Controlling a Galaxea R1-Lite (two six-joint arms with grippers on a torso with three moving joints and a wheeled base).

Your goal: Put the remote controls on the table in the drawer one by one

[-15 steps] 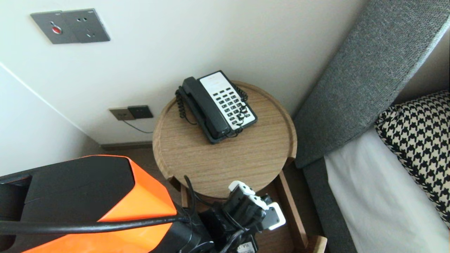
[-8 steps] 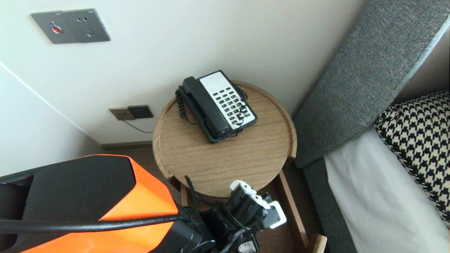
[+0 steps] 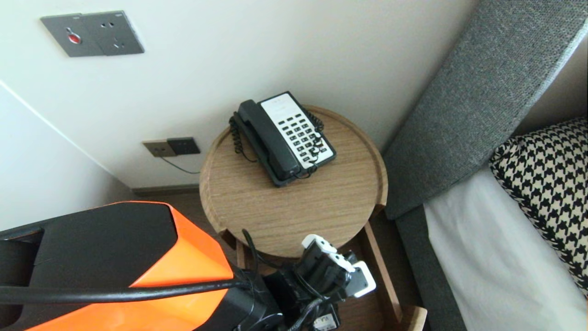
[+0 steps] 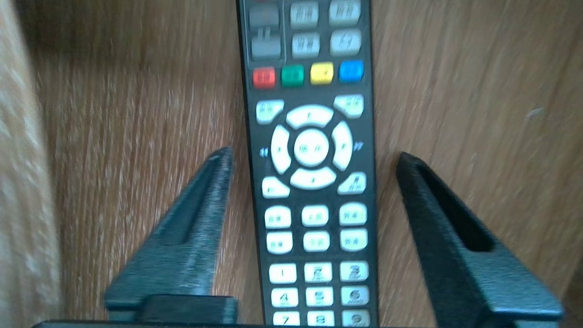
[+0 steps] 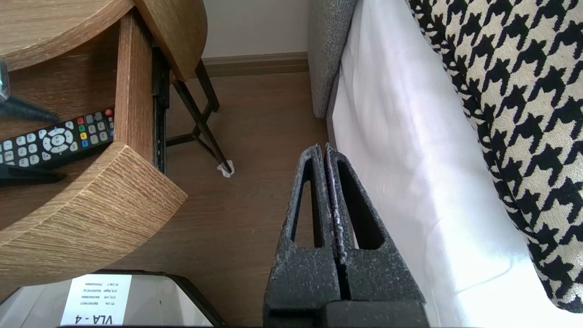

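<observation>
Spread wide, the left gripper [image 4: 312, 156] pointed down into the open wooden drawer [image 4: 136, 114], which stuck out from under the front edge of the round, rimmed, light-oak side table [image 3: 294, 207]. Its two black fingers [image 4: 191, 237] stood on either side of a long black remote control [image 4: 314, 228] with white keys and a row of red, green, yellow and blue buttons. A strip of bare drawer floor showed between each fingertip and the remote's edge, so nothing was gripped. The remote lay flat, keys up, on the drawer floor below the table's front, with one end close to the drawer's side wall.

The right gripper [image 5: 324, 148] hung to the right of the table, over the brown wooden floor [image 5: 255, 136] between the table's thin black legs and the bed. Its fingers were pressed flat together and held nothing.

On the back part of the table top sat a black corded telephone [image 3: 285, 138] with a white keypad, its handset in the cradle. Right of the table stood a grey upholstered headboard [image 3: 477, 105], with a white sheet [image 3: 496, 266] and a black-and-white houndstooth pillow [image 3: 546, 184] beyond it. High on the cream wall behind the table, to its left, was a grey socket plate [image 3: 92, 34].
</observation>
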